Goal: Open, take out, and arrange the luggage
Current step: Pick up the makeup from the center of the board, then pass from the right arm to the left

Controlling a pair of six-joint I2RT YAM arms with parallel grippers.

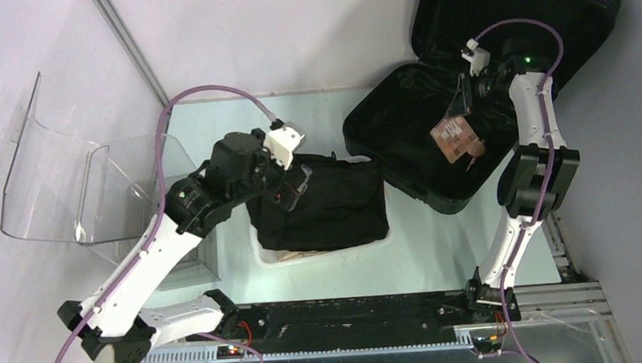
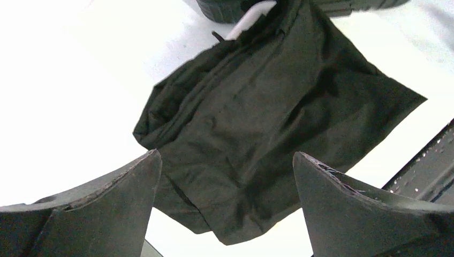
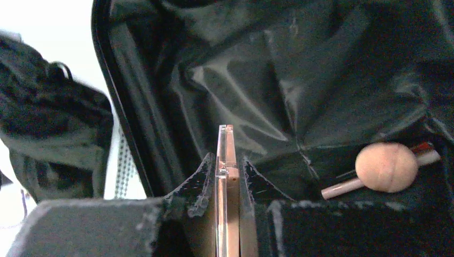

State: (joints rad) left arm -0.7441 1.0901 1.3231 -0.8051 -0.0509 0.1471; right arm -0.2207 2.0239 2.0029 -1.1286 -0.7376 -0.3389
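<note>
The luggage (image 1: 375, 148), a large black hard-shell suitcase, lies open at the back right with its lid (image 1: 527, 0) raised. Its black lining fills the right wrist view (image 3: 278, 80). My right gripper (image 1: 464, 103) hangs over the open base, shut on a thin flat pink case with a clear lid (image 1: 454, 136). The case shows edge-on between the jaws (image 3: 225, 139) of the right gripper (image 3: 227, 159). My left gripper (image 1: 292, 188) is open and empty just above a black folded garment (image 1: 336, 206). In the left wrist view the garment (image 2: 267, 118) lies below the spread left gripper (image 2: 225, 171).
The garment rests on a white perforated basket (image 1: 263, 255), whose wall also shows in the right wrist view (image 3: 124, 171). A peach sponge ball (image 3: 386, 167) and a pink stick (image 3: 342, 188) lie in the suitcase. A clear acrylic stand (image 1: 62, 182) is at the left.
</note>
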